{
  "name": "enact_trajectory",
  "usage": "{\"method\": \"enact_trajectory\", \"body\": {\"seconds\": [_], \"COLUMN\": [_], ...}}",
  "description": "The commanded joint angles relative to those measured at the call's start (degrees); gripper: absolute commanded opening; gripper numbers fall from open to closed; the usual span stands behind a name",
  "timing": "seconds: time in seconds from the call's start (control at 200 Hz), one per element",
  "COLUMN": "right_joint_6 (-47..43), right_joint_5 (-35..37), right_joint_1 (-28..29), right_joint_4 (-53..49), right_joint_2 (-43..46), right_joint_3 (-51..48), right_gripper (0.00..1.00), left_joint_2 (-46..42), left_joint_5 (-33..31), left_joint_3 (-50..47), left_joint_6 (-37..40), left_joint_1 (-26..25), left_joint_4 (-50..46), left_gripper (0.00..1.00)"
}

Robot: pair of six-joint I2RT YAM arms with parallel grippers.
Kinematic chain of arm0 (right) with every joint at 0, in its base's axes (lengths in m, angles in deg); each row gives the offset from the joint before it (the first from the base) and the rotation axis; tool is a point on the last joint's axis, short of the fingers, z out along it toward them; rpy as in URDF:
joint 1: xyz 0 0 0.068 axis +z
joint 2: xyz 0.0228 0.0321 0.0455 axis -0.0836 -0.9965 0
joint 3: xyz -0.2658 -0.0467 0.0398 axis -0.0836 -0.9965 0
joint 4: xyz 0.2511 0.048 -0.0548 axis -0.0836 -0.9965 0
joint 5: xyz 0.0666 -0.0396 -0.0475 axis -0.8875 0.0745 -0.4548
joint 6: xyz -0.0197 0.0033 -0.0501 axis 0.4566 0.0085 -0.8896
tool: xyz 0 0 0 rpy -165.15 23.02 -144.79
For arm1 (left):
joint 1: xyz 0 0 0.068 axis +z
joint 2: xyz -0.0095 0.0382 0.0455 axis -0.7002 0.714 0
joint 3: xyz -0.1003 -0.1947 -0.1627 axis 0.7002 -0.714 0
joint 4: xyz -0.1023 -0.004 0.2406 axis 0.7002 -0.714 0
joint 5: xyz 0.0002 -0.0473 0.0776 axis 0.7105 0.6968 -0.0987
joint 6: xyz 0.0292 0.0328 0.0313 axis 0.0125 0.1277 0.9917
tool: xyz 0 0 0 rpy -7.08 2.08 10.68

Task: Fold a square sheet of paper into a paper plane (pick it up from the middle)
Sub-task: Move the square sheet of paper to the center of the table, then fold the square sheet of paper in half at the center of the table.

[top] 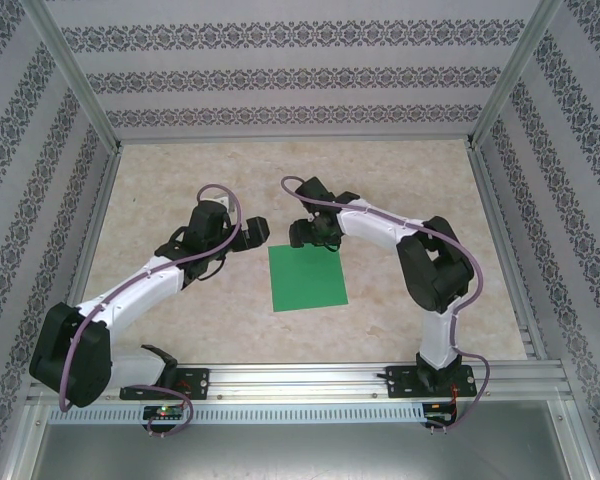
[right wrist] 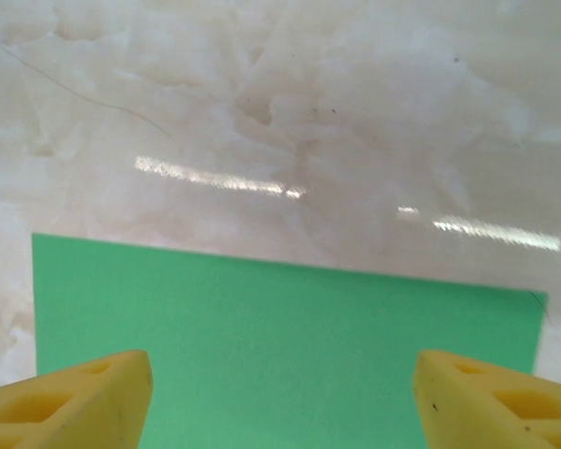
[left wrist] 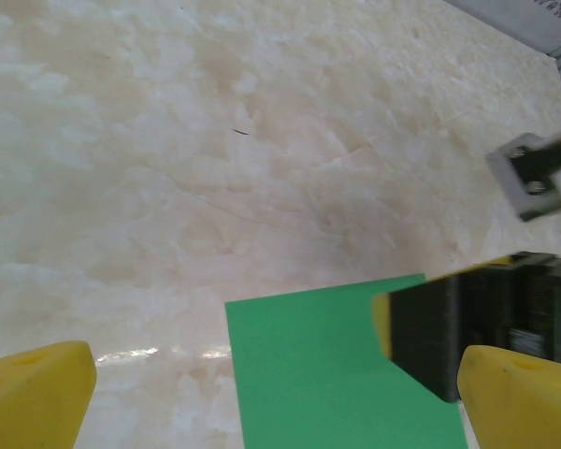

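Square sheet of paper point(top: 307, 278): flat on the worktop point(top: 180, 180), far edge under right gripper point(top: 303, 237), fingers point(right wrist: 75, 402) spread and empty; we recommend pinching that edge's middle, lifting gently.

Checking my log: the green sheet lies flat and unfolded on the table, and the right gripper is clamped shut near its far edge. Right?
Not shut: the right wrist view shows the right gripper open, its yellow fingers spread wide near the far edge. The green sheet does lie flat and unfolded on the table.
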Motion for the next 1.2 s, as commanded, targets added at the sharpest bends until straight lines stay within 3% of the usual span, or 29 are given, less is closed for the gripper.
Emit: {"method": "enact_trajectory", "body": {"seconds": [0.0, 0.045, 0.18, 0.405, 0.649, 0.919, 1.034, 1.194], "right_joint_6": [3.39, 5.13, 7.26, 10.06, 12.66, 14.03, 14.77, 15.14], "right_joint_5": [4.29, 6.49, 10.17, 8.27, 6.95, 6.42, 4.50, 5.62], "right_joint_1": [2.41, 3.89, 7.79, 10.66, 11.12, 11.04, 10.39, 10.07], "right_joint_4": [-6.63, -9.02, -14.48, -13.62, -11.13, -9.98, -8.51, -8.10], "right_joint_2": [3.53, 3.33, 0.85, -1.10, -2.13, -3.80, -4.69, -5.46], "right_joint_3": [1.96, 2.66, 5.24, 3.83, 1.55, 0.83, 0.80, 0.41], "right_gripper": [0.75, 0.76, 0.77, 0.77, 0.77, 0.80, 0.80, 0.80], "left_joint_2": [-1.02, -0.21, 4.77, 7.25, 7.93, 4.60, 1.96, -0.47], "left_joint_5": [-6.70, -8.11, -1.47, 4.30, 6.04, -1.28, -0.41, -3.41], "left_joint_3": [-1.00, 0.60, 3.55, 1.40, -2.10, -3.62, -6.81, -7.76], "left_joint_6": [0.55, -0.72, 0.77, -0.25, -5.02, -9.43, -12.59, -13.20], "left_joint_1": [-0.43, -0.08, 1.21, 1.15, 1.21, 1.14, 1.06, 0.96], "left_joint_4": [-0.54, -4.94, -9.20, -6.33, -5.02, -6.88, -1.56, -2.34], "left_gripper": [1.00, 1.00, 1.00, 1.00, 1.00, 1.00, 1.00, 1.00]}}
